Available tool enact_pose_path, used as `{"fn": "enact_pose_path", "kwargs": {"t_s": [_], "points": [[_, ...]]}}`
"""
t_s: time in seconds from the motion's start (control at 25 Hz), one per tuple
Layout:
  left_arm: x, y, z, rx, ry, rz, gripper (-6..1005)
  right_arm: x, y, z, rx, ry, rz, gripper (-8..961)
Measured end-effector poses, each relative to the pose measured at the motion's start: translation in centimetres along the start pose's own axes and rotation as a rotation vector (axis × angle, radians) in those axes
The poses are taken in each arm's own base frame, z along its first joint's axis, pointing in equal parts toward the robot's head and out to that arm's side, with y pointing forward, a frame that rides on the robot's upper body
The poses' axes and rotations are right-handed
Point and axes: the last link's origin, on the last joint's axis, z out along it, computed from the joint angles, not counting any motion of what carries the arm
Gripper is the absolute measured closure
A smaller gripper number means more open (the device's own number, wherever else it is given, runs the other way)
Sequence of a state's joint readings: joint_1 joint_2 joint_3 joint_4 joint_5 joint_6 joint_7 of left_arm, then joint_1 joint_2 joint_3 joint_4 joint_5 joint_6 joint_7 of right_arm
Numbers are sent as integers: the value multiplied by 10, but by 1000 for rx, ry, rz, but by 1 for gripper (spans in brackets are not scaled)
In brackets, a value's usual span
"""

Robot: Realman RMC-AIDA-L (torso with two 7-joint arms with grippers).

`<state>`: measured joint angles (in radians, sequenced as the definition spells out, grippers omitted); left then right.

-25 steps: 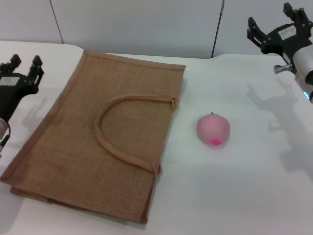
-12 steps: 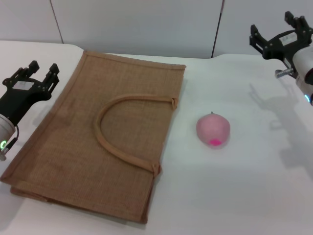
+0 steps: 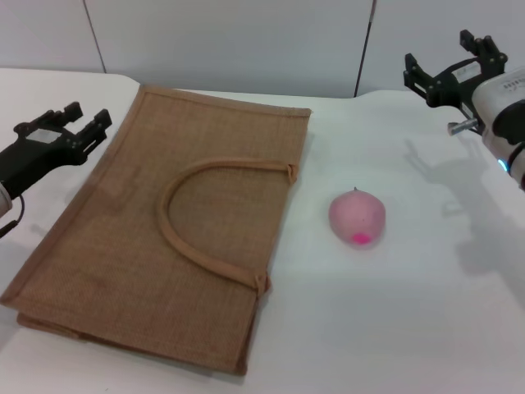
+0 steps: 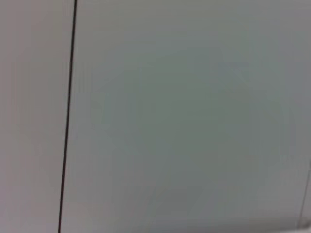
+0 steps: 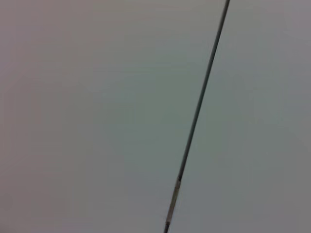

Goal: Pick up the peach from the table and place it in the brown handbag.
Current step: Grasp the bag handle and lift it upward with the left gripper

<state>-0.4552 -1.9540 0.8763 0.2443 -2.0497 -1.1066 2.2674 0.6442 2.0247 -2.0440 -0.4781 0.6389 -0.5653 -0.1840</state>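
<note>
While both wrist views show only blank wall, the left gripper (image 3: 70,121) and right gripper (image 3: 447,61) hover spread-fingered, empty, over the desk (image 3: 394,312).

The left wrist view shows almost nothing but a plain, pale grey-white wall panel (image 4: 184,116) that fills the picture from edge to edge. A thin dark seam (image 4: 68,116) runs nearly straight through it from one edge to the opposite one, leaning slightly, and splits off a narrow strip of the same pale surface from the far wider part. At one corner a faint lighter edge shows, too vague to identify.
</note>
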Motion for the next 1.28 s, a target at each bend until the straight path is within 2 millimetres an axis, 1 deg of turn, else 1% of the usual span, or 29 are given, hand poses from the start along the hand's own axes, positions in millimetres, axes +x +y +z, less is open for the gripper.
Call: {"fn": "enact_pose_path", "kwargs": {"t_s": [0.16,0.32,0.48,0.8,0.92,1.16,1.28], "points": [[9,-4,2,-31,-73,13,461,-3,3,2,-9,-3,-2,68],[20,-2,6,-84,-166,17,467,-4,5,3,-16,2,-3,68],[30,2,10,-127,-252,29,475,-4,5,3,-17,4,-3,68],[44,19,16,-245,-418,90,491,-3,6,3,-20,5,-4,68],[50,22,17,-279,-472,114,496,-3,9,2,-31,5,-7,68],[58,21,15,-330,-561,152,508,-7,19,3,-64,3,-8,68],[62,22,16,-350,-579,159,514,-8,20,3,-68,1,-6,68]]}}
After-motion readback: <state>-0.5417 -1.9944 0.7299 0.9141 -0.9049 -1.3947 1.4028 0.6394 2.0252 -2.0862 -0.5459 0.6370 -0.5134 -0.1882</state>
